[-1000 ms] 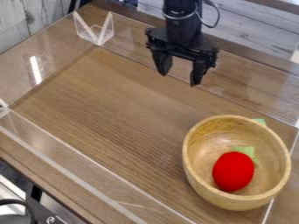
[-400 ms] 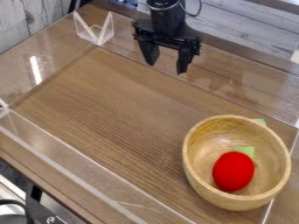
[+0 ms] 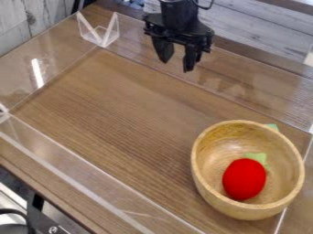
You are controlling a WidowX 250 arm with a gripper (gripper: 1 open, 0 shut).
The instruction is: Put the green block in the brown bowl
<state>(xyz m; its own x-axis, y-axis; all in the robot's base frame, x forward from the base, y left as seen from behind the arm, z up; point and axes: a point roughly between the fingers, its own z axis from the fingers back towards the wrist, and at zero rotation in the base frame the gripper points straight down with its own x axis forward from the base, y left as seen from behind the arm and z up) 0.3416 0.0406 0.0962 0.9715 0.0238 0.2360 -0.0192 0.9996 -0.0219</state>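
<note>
One large round wooden bowl (image 3: 210, 155) occupies the near right corner of the desk (image 3: 110, 105). The pincer (image 3: 178, 64) is positioned above the far edge, fingers apart, gripping nothing. Inside the bowl, a red ball (image 3: 244, 179) sits beside the green block (image 3: 255, 159), which is partly hidden.

a brown wooden table (image 3: 110, 110) with visible grain is seen. on its surface, near one corner, a large round light wooden bowl (image 3: 208, 169) is placed. the bowl is stood upright, and its thick rim is turned upward, well apart from the table's far edge.
</note>
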